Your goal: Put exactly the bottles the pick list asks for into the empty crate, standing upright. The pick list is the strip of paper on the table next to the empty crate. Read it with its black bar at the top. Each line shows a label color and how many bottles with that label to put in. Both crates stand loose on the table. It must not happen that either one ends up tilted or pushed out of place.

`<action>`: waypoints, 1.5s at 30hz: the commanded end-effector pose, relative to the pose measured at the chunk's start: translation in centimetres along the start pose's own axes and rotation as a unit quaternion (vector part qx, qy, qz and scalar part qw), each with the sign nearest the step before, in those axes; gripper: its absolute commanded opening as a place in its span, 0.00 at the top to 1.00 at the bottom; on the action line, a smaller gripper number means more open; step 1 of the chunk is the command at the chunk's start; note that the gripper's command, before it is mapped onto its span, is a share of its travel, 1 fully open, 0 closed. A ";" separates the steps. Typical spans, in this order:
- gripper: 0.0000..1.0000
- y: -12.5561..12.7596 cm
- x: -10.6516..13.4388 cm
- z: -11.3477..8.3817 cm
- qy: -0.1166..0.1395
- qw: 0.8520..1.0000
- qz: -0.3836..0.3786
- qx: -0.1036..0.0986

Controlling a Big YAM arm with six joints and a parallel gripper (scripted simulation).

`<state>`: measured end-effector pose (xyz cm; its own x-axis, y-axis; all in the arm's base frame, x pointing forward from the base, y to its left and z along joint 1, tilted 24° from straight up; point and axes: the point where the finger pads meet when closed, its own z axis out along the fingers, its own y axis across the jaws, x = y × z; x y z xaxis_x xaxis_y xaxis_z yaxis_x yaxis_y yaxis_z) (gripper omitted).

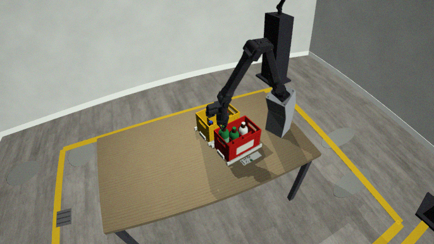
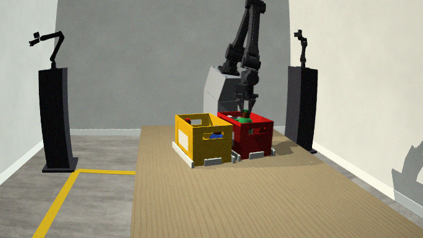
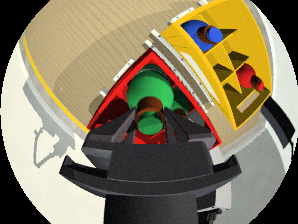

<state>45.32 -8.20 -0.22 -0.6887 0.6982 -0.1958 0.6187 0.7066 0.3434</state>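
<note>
My gripper (image 1: 223,126) (image 2: 245,111) (image 3: 150,111) is shut on the neck of a green bottle (image 1: 224,135) (image 2: 245,120) (image 3: 150,90). The bottle is upright, its body mostly inside an end compartment of the red crate (image 1: 232,155) (image 2: 246,144); its base is hidden. A second green bottle (image 1: 234,134) and a white bottle (image 1: 243,129) stand in the same crate. The yellow crate (image 1: 204,129) (image 2: 213,151) beside it holds a blue bottle (image 2: 216,135) (image 3: 197,34) and a red bottle (image 2: 187,119) (image 3: 245,76). The pick list (image 1: 252,158) lies by the red crate; its lines are too small to read.
The crates stand side by side, with low white strips (image 1: 245,154) (image 2: 256,155) around their bases. The grey arm pedestal (image 1: 278,118) stands at the table's end beyond them. The crate walls and dividers are close around the held bottle.
</note>
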 end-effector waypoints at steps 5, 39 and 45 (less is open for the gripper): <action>1.00 2.1 -2.0 -0.3 -0.025 1.000 -0.008 -0.016; 1.00 2.1 -2.5 2.3 -0.022 1.000 -0.006 -0.013; 1.00 2.3 -2.6 2.2 -0.024 1.000 -0.007 -0.015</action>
<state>46.90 -8.02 -2.71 -0.6884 0.6988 -0.1944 0.6197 0.7060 0.3429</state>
